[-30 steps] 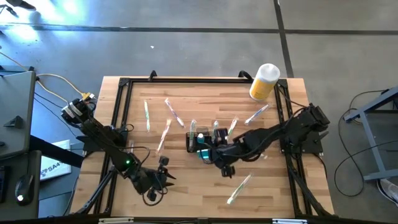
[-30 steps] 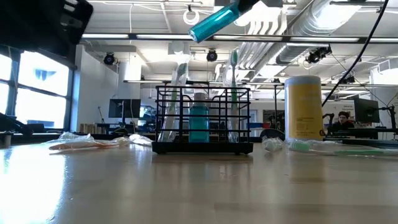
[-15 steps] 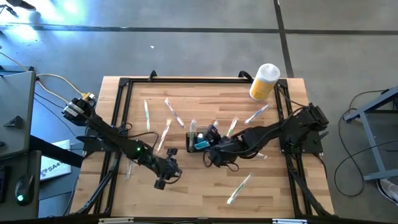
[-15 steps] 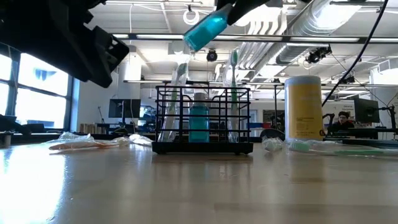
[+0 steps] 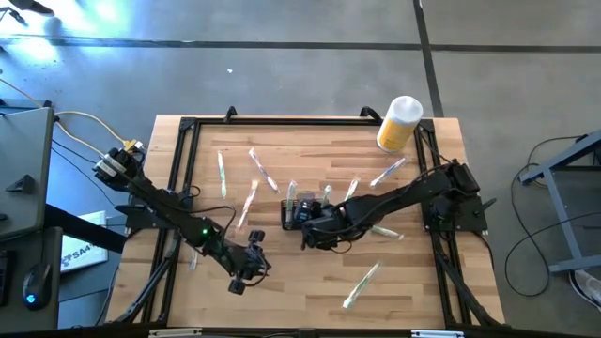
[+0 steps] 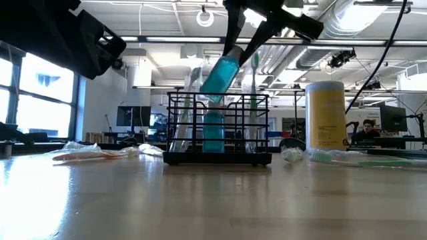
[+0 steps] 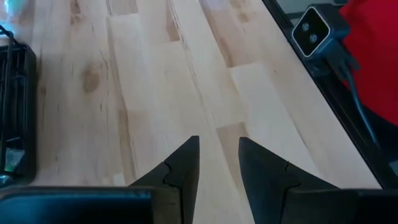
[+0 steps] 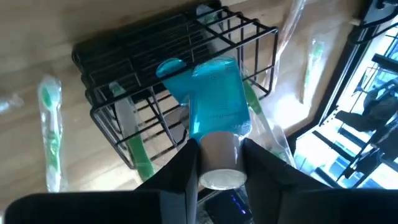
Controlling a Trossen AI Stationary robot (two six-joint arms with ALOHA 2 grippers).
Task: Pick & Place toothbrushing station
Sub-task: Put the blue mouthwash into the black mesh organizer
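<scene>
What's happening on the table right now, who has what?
The right tool grips a blue tube by its pale cap end and holds it tilted just above the black wire-mesh caddy in the middle of the table. The caddy already holds a blue bottle and a couple of toothbrushes. The left tool hovers over bare wood nearer the front edge, holding nothing. More wrapped toothbrushes lie scattered about, and a yellow cylinder stands at the far right corner.

Little lettering can be read with any certainty. A white box (image 5: pixel 83 246) on the floor left of the surface (image 5: pixel 310 291) carries dark letters that look like "SAA", cut off at its edge. The blue tube (image 8: pixel 214 102) shows faint print, too blurred to make out.
</scene>
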